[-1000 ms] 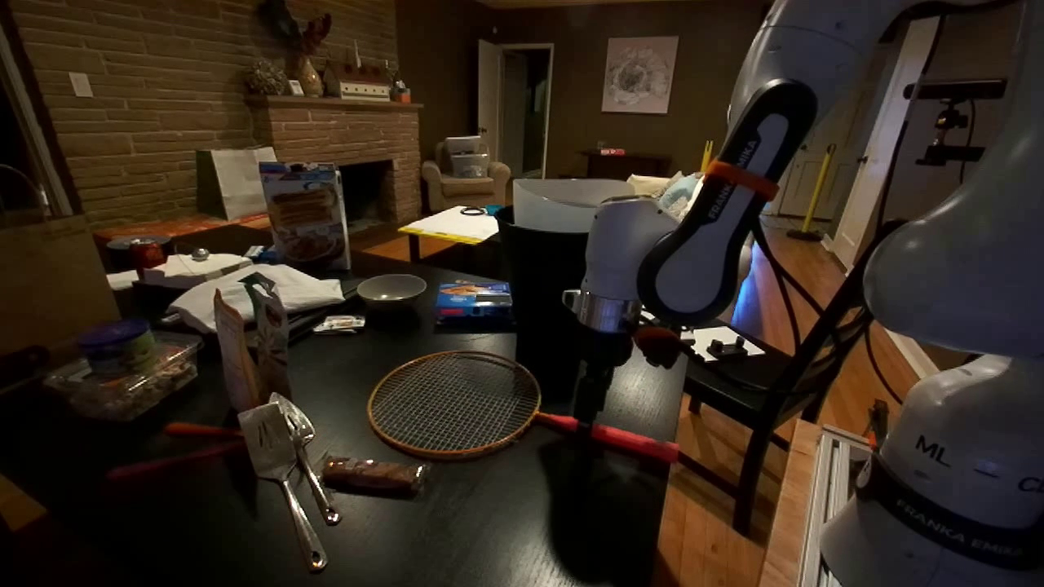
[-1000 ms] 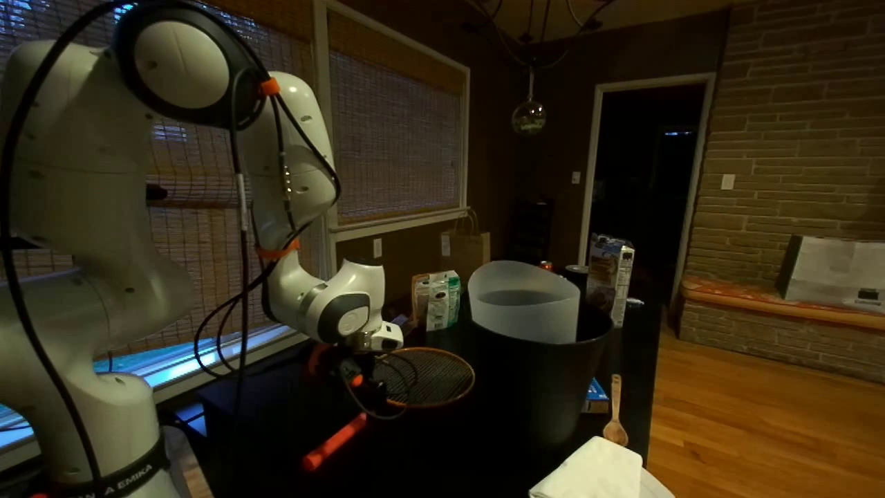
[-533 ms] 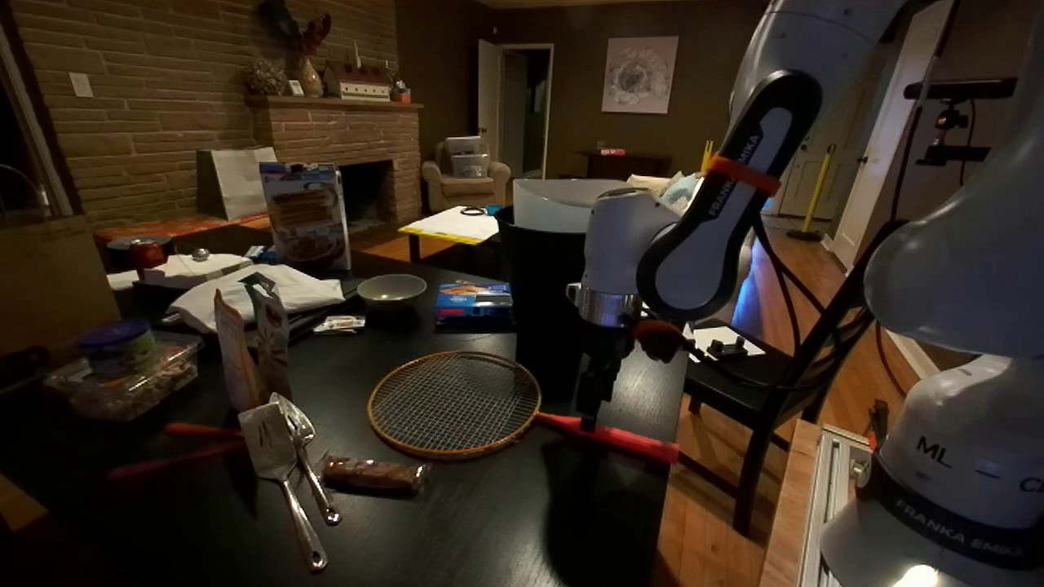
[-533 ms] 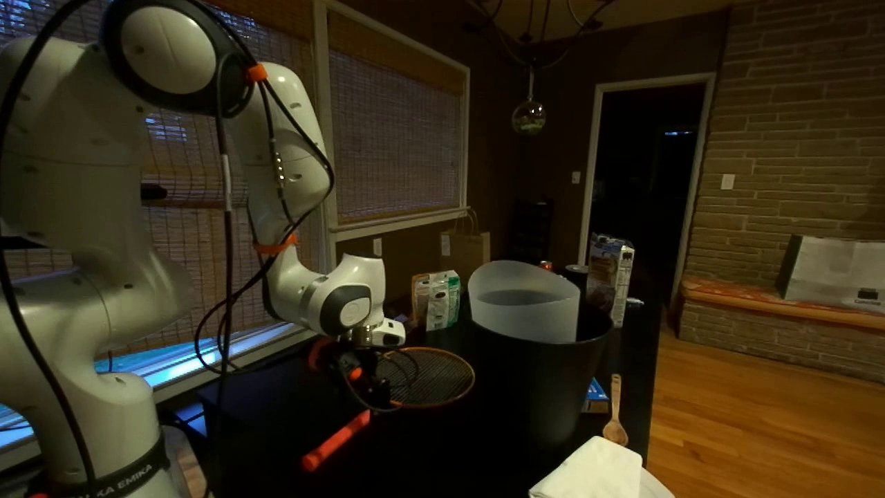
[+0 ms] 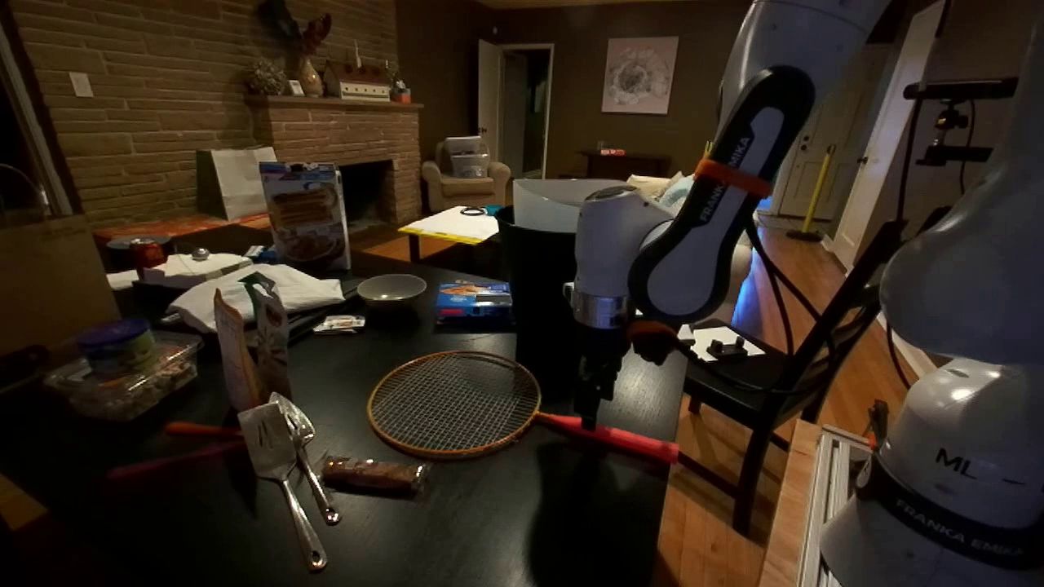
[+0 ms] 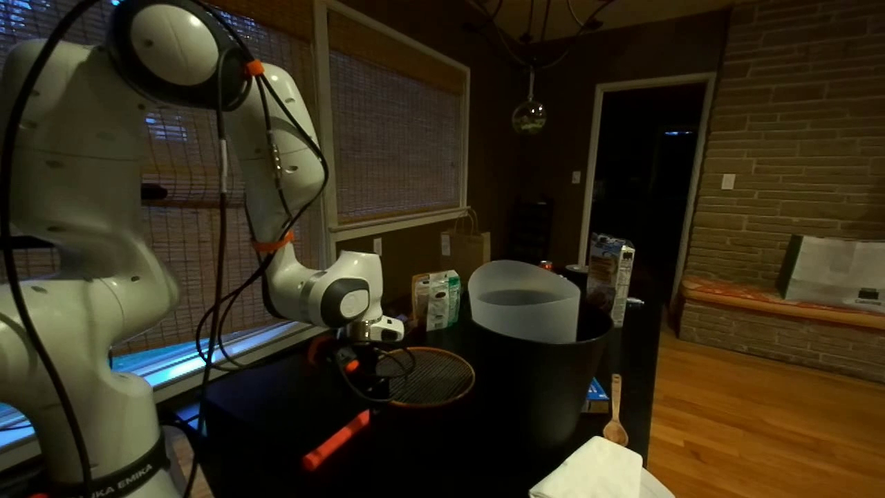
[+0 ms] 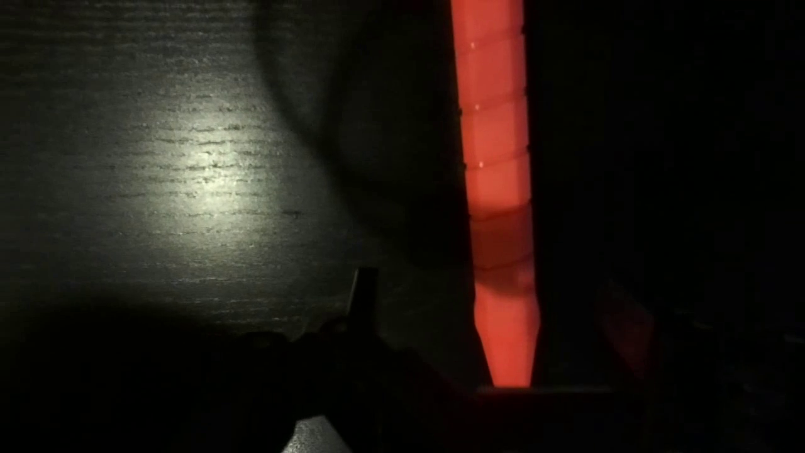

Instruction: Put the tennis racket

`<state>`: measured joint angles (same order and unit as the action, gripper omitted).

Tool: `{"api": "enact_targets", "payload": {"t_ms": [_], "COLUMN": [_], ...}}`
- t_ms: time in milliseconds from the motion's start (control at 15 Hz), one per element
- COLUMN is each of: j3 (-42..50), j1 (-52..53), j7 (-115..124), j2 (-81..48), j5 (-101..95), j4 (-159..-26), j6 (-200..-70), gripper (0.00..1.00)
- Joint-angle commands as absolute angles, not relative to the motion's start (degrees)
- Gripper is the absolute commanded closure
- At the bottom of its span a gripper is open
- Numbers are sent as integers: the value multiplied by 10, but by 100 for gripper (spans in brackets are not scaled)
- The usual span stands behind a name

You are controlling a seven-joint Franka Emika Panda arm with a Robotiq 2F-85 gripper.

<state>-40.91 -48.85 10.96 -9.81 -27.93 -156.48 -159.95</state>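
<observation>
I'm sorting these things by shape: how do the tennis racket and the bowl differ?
The tennis racket has a flat, strung head; the bowl is an open hollow.
The racket has a red handle; the bowl shows none.
The racket's rim is orange, the bowl's greyish.
In an exterior view the racket's head looks much wider, though the bowl stands farther from that camera.
Both have round rims and rest on the black table.

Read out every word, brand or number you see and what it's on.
"FRANKA EMIKA": robot's black base band.
"FRANK" and "MIKA": arm link, split by an orange strap.
"ML": white shell above that band.
Too small or blurred: print on tall box, blue box, pouches, white bag.
</observation>
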Motion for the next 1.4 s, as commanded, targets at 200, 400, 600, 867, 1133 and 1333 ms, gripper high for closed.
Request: {"api": "enact_targets", "payload": {"t_ms": [200,400,600,867,1133,1333], "j3": [-357,-339,-325,-236,-137,-70], "j1": [-444,-430,-418,-306,-203,-152], "j7": [181,192,186,121,37,-14], "j2": [-128,-153,-177,-147,-51,2], "j5": [-369,-389,-391,-296,-163,-123], "j4": [-1542,-1531,-1520,-1530,-1588,-1616], "j6": [-1578,-1582,-1585,-1610,-1673,-1711], "gripper": [18,45,67,94,93,93]}}
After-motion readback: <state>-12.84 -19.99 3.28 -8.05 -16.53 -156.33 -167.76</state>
